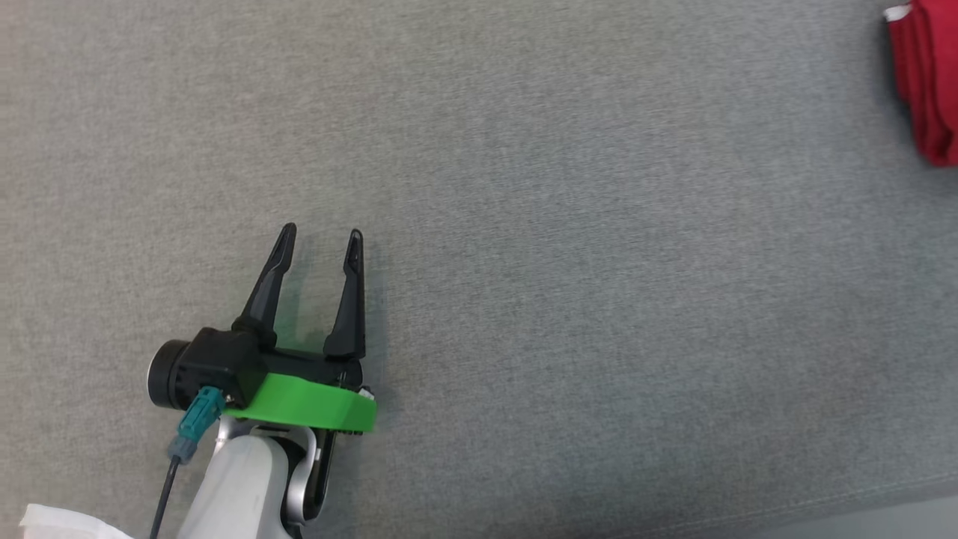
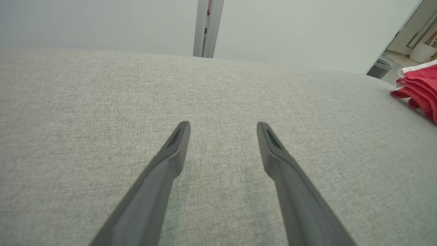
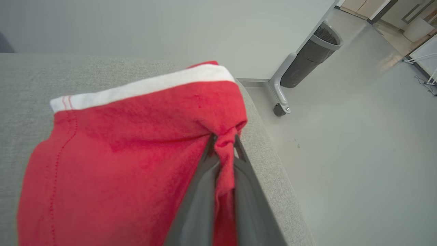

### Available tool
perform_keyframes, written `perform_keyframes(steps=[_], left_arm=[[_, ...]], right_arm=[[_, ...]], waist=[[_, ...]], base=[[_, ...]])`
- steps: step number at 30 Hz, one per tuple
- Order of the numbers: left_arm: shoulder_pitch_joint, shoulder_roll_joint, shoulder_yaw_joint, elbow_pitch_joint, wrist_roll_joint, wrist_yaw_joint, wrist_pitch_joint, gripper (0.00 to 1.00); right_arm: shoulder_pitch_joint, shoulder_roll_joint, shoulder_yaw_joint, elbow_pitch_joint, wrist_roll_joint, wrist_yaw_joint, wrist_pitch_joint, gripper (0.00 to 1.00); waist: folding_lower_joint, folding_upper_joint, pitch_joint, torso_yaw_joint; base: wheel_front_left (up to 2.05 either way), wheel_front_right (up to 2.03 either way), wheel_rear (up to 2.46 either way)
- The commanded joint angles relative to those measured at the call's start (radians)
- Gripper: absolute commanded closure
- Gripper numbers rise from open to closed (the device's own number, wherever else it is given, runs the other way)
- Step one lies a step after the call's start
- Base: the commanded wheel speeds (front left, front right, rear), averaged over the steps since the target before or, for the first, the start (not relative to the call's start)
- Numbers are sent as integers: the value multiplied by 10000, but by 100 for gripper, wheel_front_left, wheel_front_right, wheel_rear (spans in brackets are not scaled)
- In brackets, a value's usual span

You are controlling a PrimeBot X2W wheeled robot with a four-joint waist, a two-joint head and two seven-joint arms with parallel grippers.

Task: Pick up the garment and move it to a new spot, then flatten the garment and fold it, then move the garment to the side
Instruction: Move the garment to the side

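Pinching a bunched fold of the red garment [image 3: 136,153] between its closed fingers, the right gripper [image 3: 223,143] holds it at the edge of the grey upholstered surface [image 3: 27,85], a dark bin [image 3: 309,58] on the floor at one o'clock. The left gripper [image 1: 322,232] stands spread wide and empty at seven o'clock in the head view, well apart from the red garment at two o'clock.
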Motion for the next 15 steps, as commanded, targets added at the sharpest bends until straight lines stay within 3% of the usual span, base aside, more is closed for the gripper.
perform_keyframes(steps=[1,2,3,4,5,15], left_arm=[[-164,36,17,-33,12,15,-27,0],[-162,30,14,-42,21,12,-28,0],[-152,17,15,-51,47,16,-30,0],[-144,11,14,-48,53,19,-30,0],[-143,4,13,-46,54,18,-31,0],[-150,-56,150,95,17,-3,-32,0]], right_arm=[[-140,-71,21,185,-129,-16,-95,100],[-233,-130,5,287,-165,-16,-164,100],[-408,-69,-97,562,-319,-16,-449,10],[-441,-26,-143,651,-403,-16,-599,10],[-479,-16,-191,741,-516,-16,-766,0],[-629,656,-55,1164,-1065,-16,-1677,0]], waist=[[-1,0,320,325],[-1,0,350,350],[-1,0,388,374],[-1,0,391,378],[-1,0,394,381],[-1,0,36,207]], base=[[0,0,0],[0,0,0],[0,0,0],[0,0,0],[0,0,0],[0,0,0]])
